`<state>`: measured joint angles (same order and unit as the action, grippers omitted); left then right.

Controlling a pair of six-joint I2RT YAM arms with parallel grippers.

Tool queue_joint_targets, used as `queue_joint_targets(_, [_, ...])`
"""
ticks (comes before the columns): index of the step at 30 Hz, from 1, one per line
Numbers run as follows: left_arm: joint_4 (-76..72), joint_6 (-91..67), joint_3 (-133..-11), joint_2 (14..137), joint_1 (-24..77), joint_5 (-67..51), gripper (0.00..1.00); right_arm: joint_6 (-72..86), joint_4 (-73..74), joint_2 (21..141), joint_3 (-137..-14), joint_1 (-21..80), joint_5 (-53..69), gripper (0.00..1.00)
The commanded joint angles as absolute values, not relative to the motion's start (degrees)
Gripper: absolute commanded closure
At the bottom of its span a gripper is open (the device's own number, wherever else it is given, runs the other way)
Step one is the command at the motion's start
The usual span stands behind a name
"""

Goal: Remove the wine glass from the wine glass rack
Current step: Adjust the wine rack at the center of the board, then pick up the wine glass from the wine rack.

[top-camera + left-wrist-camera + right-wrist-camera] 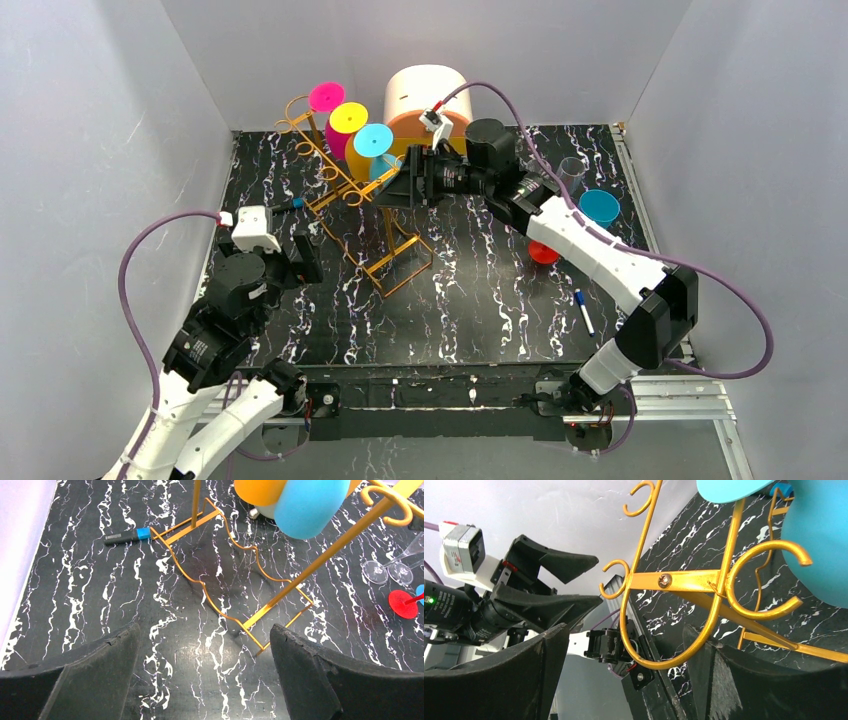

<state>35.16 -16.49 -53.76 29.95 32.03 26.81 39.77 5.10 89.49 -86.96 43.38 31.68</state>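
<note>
Blue wine glass (820, 542) hangs beyond right gripper (626, 640) jaws.

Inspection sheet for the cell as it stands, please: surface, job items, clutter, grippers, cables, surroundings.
Surface: black white-veined table, no spills seen.
Job's things: wine glass rack upright, rear left; pink glass, yellow glass and cyan glass hang on it.
Clutter: round box behind rack; clear glassware, teal piece, red glass at right; blue-capped marker; white pen.
Grippers: right gripper open, at the rack's scroll end; left gripper open, holding nothing.
Cables: purple cables loop off both arms.
Surroundings: grey walls on three sides.
</note>
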Motion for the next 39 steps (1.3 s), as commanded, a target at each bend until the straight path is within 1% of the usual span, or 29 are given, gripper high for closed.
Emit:
queue_joint_targets(1, [36.54, -17.0, -54.97, 30.6, 32.04, 29.82, 0.02, 37.73, 4.74, 86.16, -90.16, 45.0, 32.07, 0.09])
queue_joint_targets(3, [36.88, -17.71, -54.78, 31.04, 31.99, 29.78, 0.02, 37.23, 7.4, 85.3, -90.41, 45.02, 28.03, 0.08])
queue_joint_targets(7, [37.97, -18.29, -54.77, 31.38, 32.05, 29.98, 0.02, 34.56, 10.78, 81.22, -88.03, 44.83, 13.27, 0.03])
queue_joint_targets(11, [38.22, -18.33, -54.45, 31.37, 32.0, 29.57, 0.02, 33.42, 10.39, 77.71, -85.72, 43.81, 6.56, 0.01])
queue_joint_targets(15, [37.59, -18.58, -55.15, 32.26, 32.07, 26.85, 0.02, 34.44, 9.05, 78.77, -89.01, 42.21, 3.53, 0.02])
queue_joint_targets(17, [37.88, -18.66, -55.84, 32.95, 32.0, 25.87, 0.02, 35.5, 10.62, 82.06, -93.91, 40.68, 4.46, 0.03])
queue_joint_targets(20, [39.41, -19.54, -56.4, 33.24, 31.99, 26.11, 0.02, 37.83, 15.71, 89.56, -103.92, 38.34, 9.23, 0.03])
queue_joint_targets(21, [40.07, -19.41, -56.42, 33.16, 31.99, 26.0, 0.02, 38.68, 16.61, 92.09, -106.63, 37.76, 11.26, 0.04])
queue_joint_targets(23, [41.41, -19.12, -56.42, 32.86, 32.06, 25.63, 0.02, 40.97, 16.99, 96.37, -111.21, 37.1, 15.32, 0.11])
queue_joint_targets(24, [41.99, -19.0, -56.43, 32.66, 32.07, 25.33, 0.02, 41.61, 16.59, 98.26, -113.25, 36.98, 17.57, 0.13])
queue_joint_targets(27, [43.27, -19.29, -56.48, 31.69, 32.0, 24.1, 0.02, 42.71, 19.2, 103.12, -119.18, 36.71, 17.85, 0.17])
queue_joint_targets(30, [44.03, -20.15, -56.99, 30.69, 32.01, 24.5, 0.02, 43.9, 19.42, 106.07, -121.15, 36.25, 19.22, 0.2])
queue_joint_targets(34, [43.52, -20.97, -57.19, 29.25, 32.06, 24.49, 0.02, 44.43, 19.03, 109.51, -122.78, 35.98, 24.42, 0.24])
queue_joint_targets(39, [43.27, -20.97, -56.72, 28.74, 32.02, 24.53, 0.02, 44.31, 18.55, 111.84, -123.24, 35.9, 27.5, 0.42])
